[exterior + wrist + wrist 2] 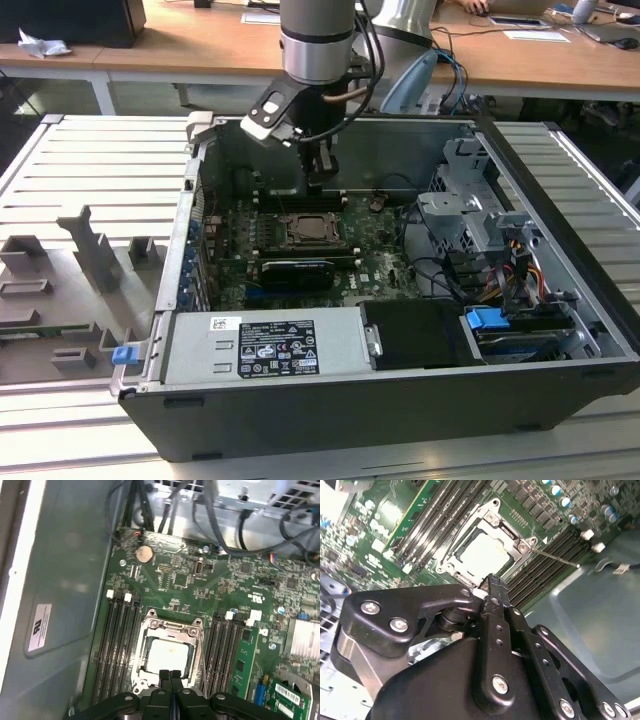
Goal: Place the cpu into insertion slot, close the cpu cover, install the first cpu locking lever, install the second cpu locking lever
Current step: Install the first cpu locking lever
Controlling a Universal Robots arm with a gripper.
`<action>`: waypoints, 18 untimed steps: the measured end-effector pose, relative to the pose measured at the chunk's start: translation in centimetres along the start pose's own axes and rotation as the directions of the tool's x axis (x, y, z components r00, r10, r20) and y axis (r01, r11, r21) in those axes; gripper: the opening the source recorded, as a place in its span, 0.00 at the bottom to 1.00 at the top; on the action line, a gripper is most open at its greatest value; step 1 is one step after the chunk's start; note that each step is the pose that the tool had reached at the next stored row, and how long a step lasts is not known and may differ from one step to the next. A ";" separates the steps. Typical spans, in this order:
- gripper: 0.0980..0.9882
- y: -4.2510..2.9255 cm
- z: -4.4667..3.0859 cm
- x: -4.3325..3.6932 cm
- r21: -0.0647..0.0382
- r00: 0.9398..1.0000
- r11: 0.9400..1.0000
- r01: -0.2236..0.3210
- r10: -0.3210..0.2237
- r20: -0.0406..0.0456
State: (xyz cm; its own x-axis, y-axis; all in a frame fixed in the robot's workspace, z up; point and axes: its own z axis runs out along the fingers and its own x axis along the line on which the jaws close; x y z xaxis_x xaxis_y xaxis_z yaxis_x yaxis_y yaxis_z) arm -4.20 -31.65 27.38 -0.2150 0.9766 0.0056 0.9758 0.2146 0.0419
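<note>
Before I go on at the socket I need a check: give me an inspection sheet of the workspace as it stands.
Surface: slatted metal table carrying the open computer case.
Job's things: cpu lies in the insertion slot; cpu cover lies down around it; one thin lever rod stands out from the socket's corner.
Clutter: grey fixtures on the table, at the exterior view's left.
Gripper: gripper shut, tips in the air above the socket.
Cables: black bundle inside the case, apart from the socket.
Surroundings: wooden desks behind.
</note>
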 end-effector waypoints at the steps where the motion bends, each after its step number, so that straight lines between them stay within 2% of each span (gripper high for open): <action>1: 0.01 -0.02 0.04 0.01 0.000 1.000 1.000 0.023 -0.023 -0.001; 4: 0.01 -0.07 0.09 0.02 0.001 0.999 0.999 0.055 -0.055 -0.003; 7: 0.01 -0.07 0.10 0.04 0.001 0.993 0.993 0.114 -0.114 -0.005; 10: 0.01 -0.07 0.10 0.04 0.001 0.984 0.984 0.180 -0.180 -0.008; 14: 0.01 -0.07 0.09 0.04 0.001 0.972 0.972 0.237 -0.237 -0.010; 18: 0.01 -0.07 0.09 0.04 0.001 0.957 0.957 0.290 -0.290 -0.013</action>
State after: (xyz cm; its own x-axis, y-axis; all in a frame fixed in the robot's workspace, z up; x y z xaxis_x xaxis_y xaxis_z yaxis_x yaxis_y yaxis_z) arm -4.27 -31.63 27.28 -0.4896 0.8719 0.0059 0.8713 0.4890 0.0410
